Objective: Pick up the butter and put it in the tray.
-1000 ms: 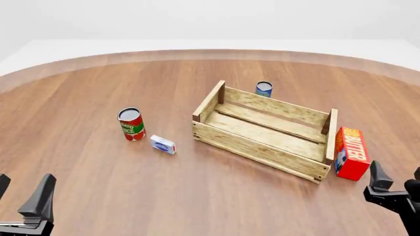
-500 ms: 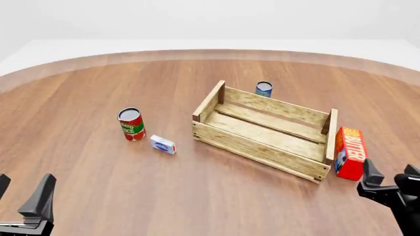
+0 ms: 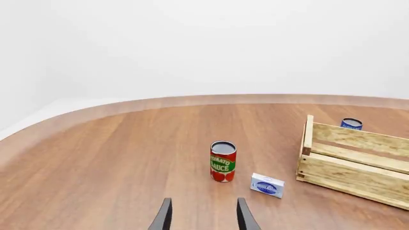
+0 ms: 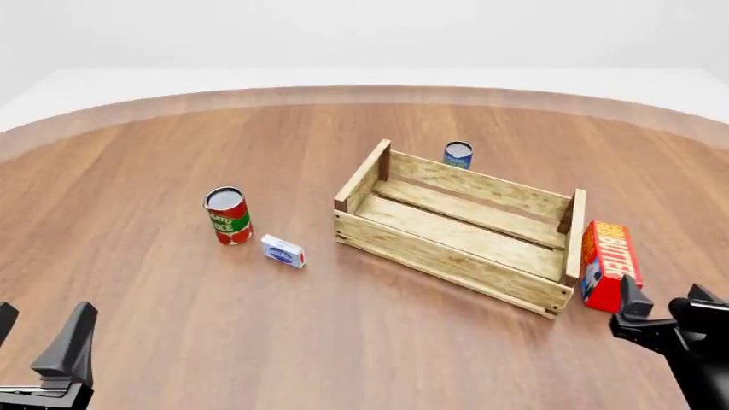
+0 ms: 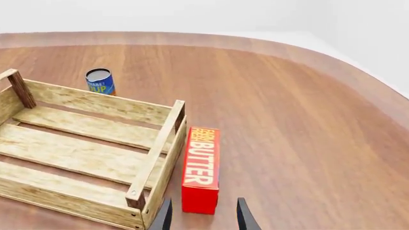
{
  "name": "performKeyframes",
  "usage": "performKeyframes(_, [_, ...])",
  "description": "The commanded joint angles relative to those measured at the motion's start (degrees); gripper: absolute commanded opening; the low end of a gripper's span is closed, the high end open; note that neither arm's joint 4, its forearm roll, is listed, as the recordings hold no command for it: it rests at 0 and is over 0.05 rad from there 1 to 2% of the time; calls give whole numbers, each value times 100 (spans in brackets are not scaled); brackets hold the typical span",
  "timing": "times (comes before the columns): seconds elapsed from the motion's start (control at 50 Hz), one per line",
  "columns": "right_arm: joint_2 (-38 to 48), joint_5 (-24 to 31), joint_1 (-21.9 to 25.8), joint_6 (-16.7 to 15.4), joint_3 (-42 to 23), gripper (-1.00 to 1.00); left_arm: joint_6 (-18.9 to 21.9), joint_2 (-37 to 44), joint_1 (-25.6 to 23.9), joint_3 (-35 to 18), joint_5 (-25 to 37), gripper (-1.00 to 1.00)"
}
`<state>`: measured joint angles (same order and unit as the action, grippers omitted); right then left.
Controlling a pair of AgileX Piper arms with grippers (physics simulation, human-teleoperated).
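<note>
The butter [image 4: 607, 263] is a red carton with white "BUTTER" lettering, lying on the table against the right end of the tray [image 4: 445, 256], a slatted wooden crate. In the right wrist view the butter [image 5: 201, 165] lies lengthwise just ahead of my fingers, beside the tray's end wall [image 5: 156, 160]. My right gripper [image 4: 661, 299] is open, just short of the carton's near end, and holds nothing. My left gripper [image 4: 46, 312] stands open at the near left, far from both. The left gripper [image 3: 203, 211] shows bare wood between its fingers.
A tomato sauce can [image 4: 228, 215] and a small white-and-blue box [image 4: 282, 251] stand left of the tray. A blue can [image 4: 458, 155] sits behind the tray's far wall. The round wooden table's edge [image 4: 364, 92] curves across the back.
My right gripper has crept forward and left toward the near end of the butter. The left gripper and all objects have stayed put.
</note>
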<state>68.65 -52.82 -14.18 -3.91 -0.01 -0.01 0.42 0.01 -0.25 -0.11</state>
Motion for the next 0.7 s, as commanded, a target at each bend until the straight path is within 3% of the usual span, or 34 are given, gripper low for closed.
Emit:
performKeyframes(0.02, [542,-480,34,-4,0,100,0,0,0,0,0,100])
performKeyframes(0.7, [1743,-1565,30,-37,-8,100,0,1,1,0,0,100])
